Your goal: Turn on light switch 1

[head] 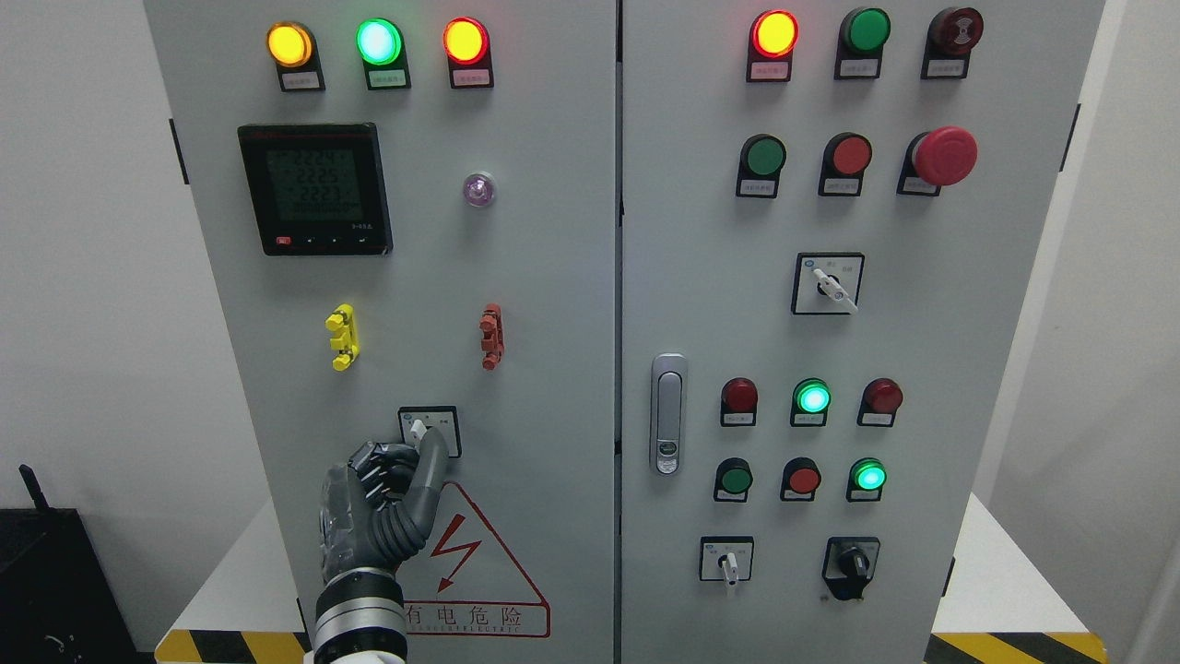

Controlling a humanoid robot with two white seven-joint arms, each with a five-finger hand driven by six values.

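Although the cabinet point(553, 304) carried many lamps and buttons, the switch point(427, 430) that mattered sat low on its left door, below the yellow clip point(342, 337) and just above the red warning triangle point(479, 563). It was a small rotary selector: a white lever on a square plate, with the lever standing roughly upright or leaning a little left.

The left hand point(383, 503) came up from the lower left. Its fingers were mostly curled in toward the palm, with one finger point(430, 461) stretched up so that its tip lay against the plate just right of the lever. It gripped nothing; whether the tip truly touched the lever was hard to tell. The right hand was not in view.

Such a selector looked rigid and fixed to the door, so it would not be lifted, only turned. It probably had a spring detent, needing a firm sideways push before it clicked over. The lever was short, smooth plastic, so a fingertip could slide off. The best contact seemed to be the lever's flat side near its outer end, pushed across, or pinched between two fingers and twisted.
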